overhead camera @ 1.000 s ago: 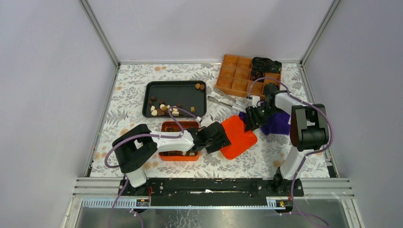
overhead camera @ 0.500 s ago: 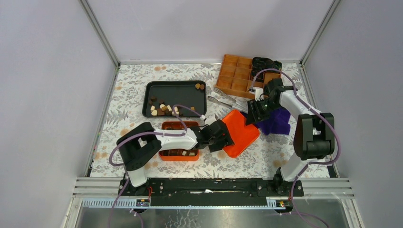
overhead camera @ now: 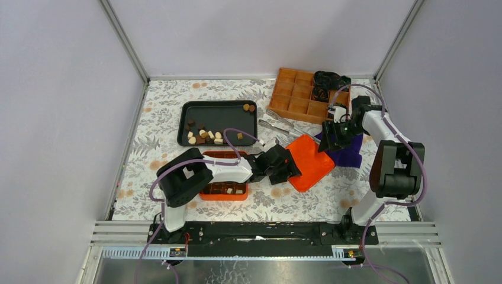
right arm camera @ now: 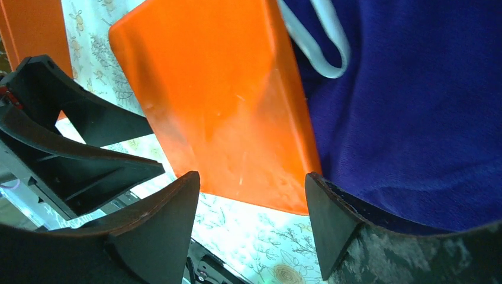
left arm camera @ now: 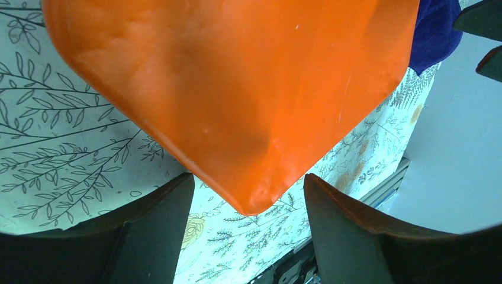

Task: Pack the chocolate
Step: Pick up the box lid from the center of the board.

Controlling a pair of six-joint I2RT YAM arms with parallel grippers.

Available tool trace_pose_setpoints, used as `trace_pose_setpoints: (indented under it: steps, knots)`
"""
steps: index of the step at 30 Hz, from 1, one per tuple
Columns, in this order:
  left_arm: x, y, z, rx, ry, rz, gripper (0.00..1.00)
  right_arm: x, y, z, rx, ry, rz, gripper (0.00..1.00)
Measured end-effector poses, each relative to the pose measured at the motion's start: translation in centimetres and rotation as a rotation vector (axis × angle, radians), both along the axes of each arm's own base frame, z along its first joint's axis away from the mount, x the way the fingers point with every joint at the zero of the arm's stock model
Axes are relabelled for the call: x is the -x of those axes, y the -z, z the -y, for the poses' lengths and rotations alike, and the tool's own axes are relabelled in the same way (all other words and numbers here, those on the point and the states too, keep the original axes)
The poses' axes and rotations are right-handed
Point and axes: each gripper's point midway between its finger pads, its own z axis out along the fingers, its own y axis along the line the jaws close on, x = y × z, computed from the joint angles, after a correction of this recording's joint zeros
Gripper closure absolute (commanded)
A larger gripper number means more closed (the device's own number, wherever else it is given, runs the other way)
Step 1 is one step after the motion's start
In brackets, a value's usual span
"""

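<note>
Orange lid (overhead camera: 311, 161), purple cloth (overhead camera: 349, 155), brown-and-cream chocolate (overhead camera: 203, 134)

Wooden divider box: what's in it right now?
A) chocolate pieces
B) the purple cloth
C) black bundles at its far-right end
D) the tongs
C: the top view shows black bundles piled in the far-right compartments of the wooden divider box.

A black rectangular tray (overhead camera: 219, 115) sits on the flower-printed tablecloth (overhead camera: 160, 112). Just right of it lie silver metal tongs (overhead camera: 279, 125). Beyond them is an orange-brown divided box (overhead camera: 294, 94) with black bundles (overhead camera: 328, 80) in its far-right compartments. Right of the tray and nearer, a flat orange plastic lid (overhead camera: 311, 163) meets a purple cloth (overhead camera: 349, 155).
</note>
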Motion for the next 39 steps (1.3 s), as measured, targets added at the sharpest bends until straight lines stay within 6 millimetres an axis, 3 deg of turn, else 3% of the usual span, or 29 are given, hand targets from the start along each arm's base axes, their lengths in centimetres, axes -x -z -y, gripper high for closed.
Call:
trace_pose_setpoints:
  steps: [8, 19, 30, 39]
  knots:
    - [-0.1, 0.0, 0.0, 0.014, 0.002, 0.001, 0.24, 0.0, 1.8, 2.6, -0.021, 0.047, -0.05, 0.29]
    - [0.1, 0.0, 0.1, 0.023, 0.017, -0.006, 0.25, 1.3, 3.8, 1.3, -0.16, -0.033, -0.125, 0.3]
    - [0.1, -0.1, 0.4, 0.042, 0.029, -0.01, 0.25, 1.9, 5.0, 1.5, -0.13, -0.01, -0.154, 0.19]
    - [0.1, -0.1, 0.5, 0.05, 0.032, -0.008, 0.25, 2.6, 4.2, 0.4, -0.205, -0.045, -0.153, 0.42]
